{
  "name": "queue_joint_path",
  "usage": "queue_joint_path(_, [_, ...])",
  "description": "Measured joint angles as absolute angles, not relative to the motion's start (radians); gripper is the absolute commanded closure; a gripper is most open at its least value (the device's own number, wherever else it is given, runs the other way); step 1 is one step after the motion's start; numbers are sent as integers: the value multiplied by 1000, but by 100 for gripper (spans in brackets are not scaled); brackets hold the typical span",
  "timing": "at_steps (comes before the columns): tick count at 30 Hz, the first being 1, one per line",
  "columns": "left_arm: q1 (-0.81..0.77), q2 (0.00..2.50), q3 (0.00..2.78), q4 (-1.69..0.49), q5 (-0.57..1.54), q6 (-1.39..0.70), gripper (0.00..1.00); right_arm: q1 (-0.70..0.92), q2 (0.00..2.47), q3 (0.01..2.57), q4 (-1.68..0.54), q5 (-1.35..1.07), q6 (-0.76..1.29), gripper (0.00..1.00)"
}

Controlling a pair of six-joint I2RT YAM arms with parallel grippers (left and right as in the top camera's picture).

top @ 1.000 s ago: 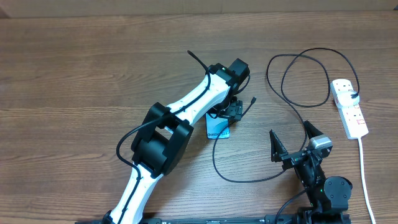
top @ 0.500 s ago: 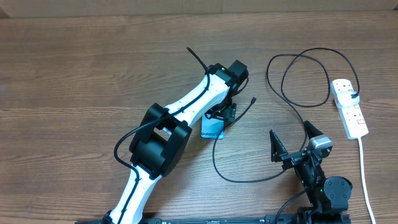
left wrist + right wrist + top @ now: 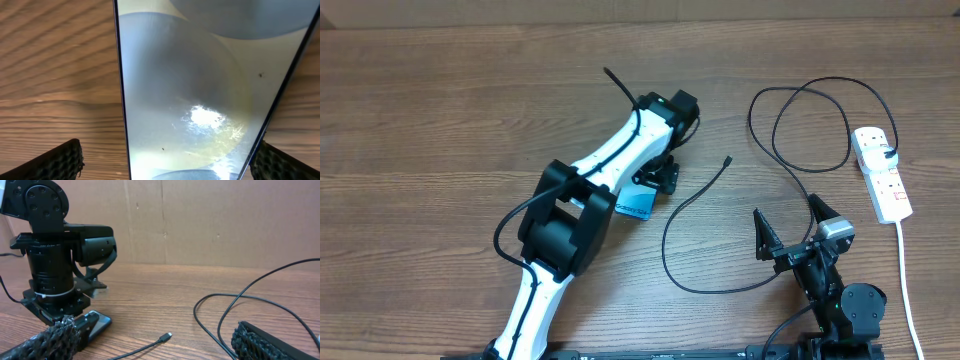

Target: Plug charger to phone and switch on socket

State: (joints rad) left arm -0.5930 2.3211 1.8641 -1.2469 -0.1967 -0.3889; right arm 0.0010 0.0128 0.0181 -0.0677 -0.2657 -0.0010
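Wooden table (image 3: 440, 100), phone (image 3: 190, 100) flat inside gaping left pincer (image 3: 658, 178), ungripped; right pincer (image 3: 785, 207) likewise released, well apart

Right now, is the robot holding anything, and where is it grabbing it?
Nothing is gripped. The left gripper stands open astride the phone, with a gap at one edge; the right gripper is open and empty.

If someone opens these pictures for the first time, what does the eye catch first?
The white left arm stretches diagonally across the table, its open left gripper over the phone, whose lit screen fills the left wrist view. On the right, the charger loops in black curves from the socket, its plug tip lying free on the wood.
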Motion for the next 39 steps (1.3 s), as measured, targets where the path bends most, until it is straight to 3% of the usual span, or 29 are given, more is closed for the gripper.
queue_joint_path(14, [-499, 2321, 1859, -1269, -199, -359, 0, 1, 13, 18, -68, -266, -1, 0])
queue_joint_path(39, [-475, 2321, 1855, -1237, -130, -356, 0, 1, 13, 18, -68, -266, -1, 0])
